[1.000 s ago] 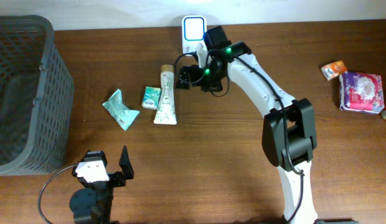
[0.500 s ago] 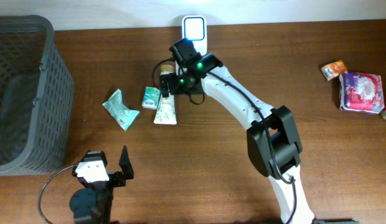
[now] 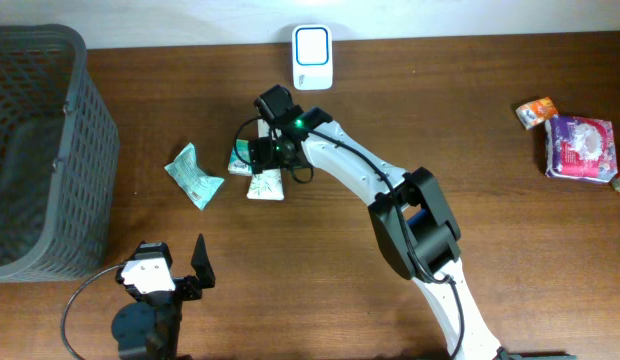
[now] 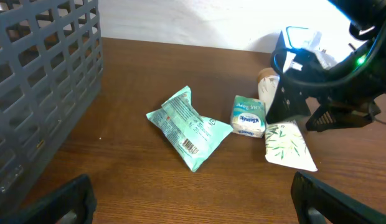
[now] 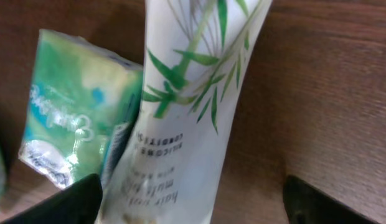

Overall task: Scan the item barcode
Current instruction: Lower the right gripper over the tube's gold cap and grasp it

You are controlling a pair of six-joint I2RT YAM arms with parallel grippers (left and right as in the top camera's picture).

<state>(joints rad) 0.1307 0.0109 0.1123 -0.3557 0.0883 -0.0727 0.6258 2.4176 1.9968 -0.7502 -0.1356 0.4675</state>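
A white tube printed with green bamboo leaves (image 3: 266, 186) (image 5: 187, 106) lies on the wooden table, its cap hidden under the arm. My right gripper (image 3: 262, 152) (image 5: 193, 205) hangs directly over it, open, one finger on each side of the tube's body; the left finger is close to the tube's edge, the right one stands apart. A small green tissue pack (image 3: 238, 160) (image 5: 75, 118) lies against the tube's left side. The white barcode scanner (image 3: 312, 45) stands at the table's back edge. My left gripper (image 3: 175, 268) (image 4: 193, 208) sits low at the front left, open and empty.
A crumpled green pouch (image 3: 194, 175) (image 4: 188, 127) lies left of the tissue pack. A grey mesh basket (image 3: 40, 150) (image 4: 37, 81) fills the left side. An orange packet (image 3: 537, 112) and a purple pack (image 3: 580, 147) lie at the far right.
My right arm swung left and forward from beside the scanner to over the white tube, and its jaws have narrowed a little. The left arm has stayed still.
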